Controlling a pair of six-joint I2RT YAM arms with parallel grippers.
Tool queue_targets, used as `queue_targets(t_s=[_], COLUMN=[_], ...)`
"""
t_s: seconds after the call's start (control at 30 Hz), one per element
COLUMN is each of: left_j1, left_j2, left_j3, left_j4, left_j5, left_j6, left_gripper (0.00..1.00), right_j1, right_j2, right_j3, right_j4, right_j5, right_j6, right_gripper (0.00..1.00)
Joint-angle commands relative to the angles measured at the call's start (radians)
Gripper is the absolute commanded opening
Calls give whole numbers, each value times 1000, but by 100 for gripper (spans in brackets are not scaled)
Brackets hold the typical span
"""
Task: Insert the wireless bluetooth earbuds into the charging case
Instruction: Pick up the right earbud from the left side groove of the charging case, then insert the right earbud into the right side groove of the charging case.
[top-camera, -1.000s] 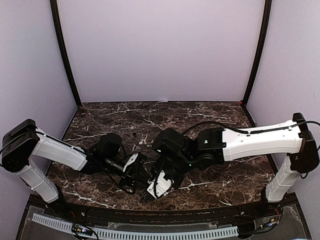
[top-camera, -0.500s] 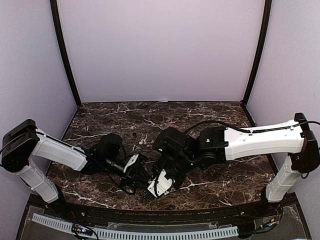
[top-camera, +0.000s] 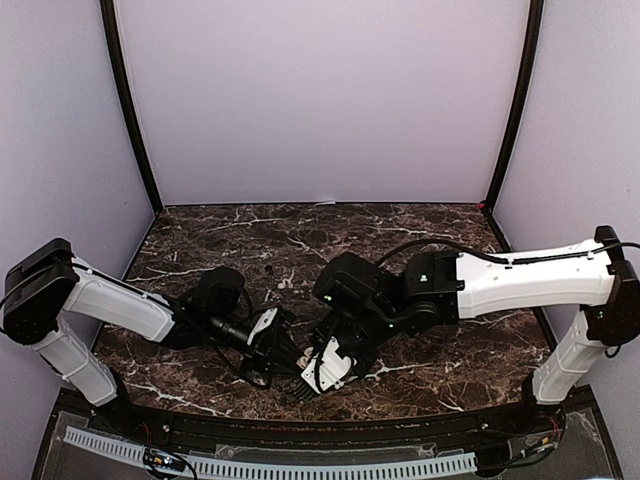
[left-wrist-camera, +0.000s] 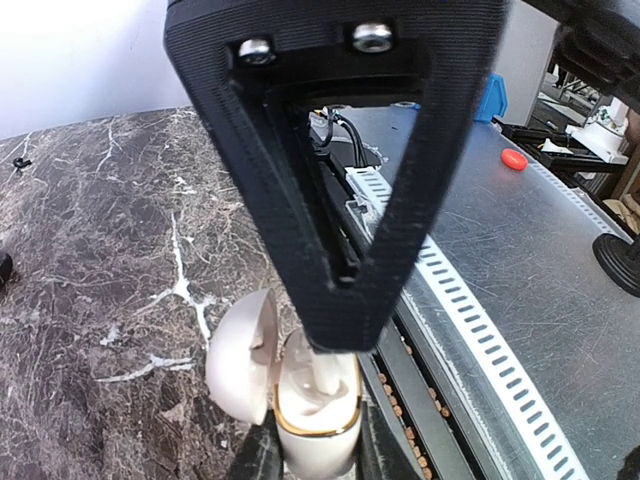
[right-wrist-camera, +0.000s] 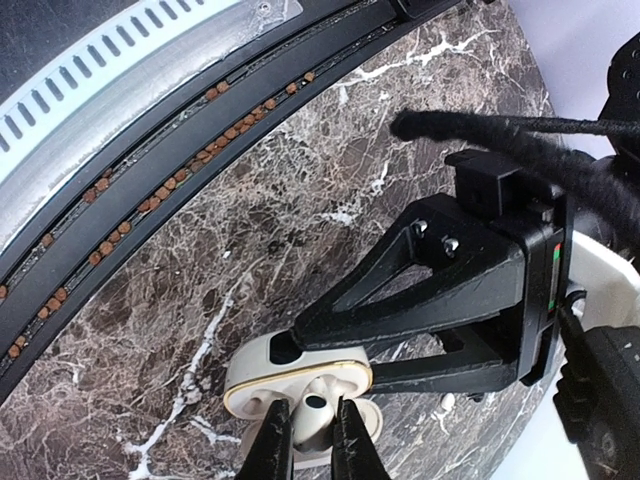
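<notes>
The white charging case (left-wrist-camera: 316, 440) with a gold rim is gripped between my left gripper's (left-wrist-camera: 316, 455) jaws, its lid (left-wrist-camera: 238, 365) hinged open to the left. In the right wrist view the same case (right-wrist-camera: 290, 377) faces the camera with its wells showing. My right gripper (right-wrist-camera: 312, 442) is shut on a white earbud (right-wrist-camera: 312, 415), which is at the case's opening. From the left wrist, that earbud (left-wrist-camera: 330, 380) shows partly inside the case under the right gripper's black finger (left-wrist-camera: 330, 170). In the top view both grippers meet near the table's front edge, left gripper (top-camera: 285, 350), right gripper (top-camera: 322, 366).
The dark marble table (top-camera: 300, 240) ends just in front of the grippers at a black rail (right-wrist-camera: 150, 150) and a white slotted duct (left-wrist-camera: 480, 310). Lilac walls enclose the back and sides. A small orange object (left-wrist-camera: 513, 158) lies beyond the duct.
The right arm and its gripper have shifted slightly to the right while staying at the case. The left arm has stayed put, still holding the case.
</notes>
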Motion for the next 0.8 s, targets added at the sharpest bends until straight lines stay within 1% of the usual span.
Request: queue_targets(t_s=[0.0,0.13,0.3,0.43,0.6,0.77], left_j1=[-2,-2,-2,-3,-2,-2], left_j2=[-7,-28,-44,-50,-50,-61], left_j3=[-15,-51,-72,-80,-76,-83], left_j4=[50,122,177,213,216,217], left_j5=[-18,-65,-117,-135,-130,-129], left_j6=[-7,-27,-45,-56,-60,-62], left_gripper=[1,1,1,1,1,1], right_j1=[-10,-18,-24,-34,-44,-53], right_j2=[-70,-99,-135,-138,-120,-89], right_j3=[-28,-40,-82,-86,-95,-82], right_j4=[20,36,113,110,111,81], right_j5=[-42,-78,-69,-92,-91,-55], right_j6=[57,131,276,365,388,390], right_gripper=[0,0,0,0,0,0])
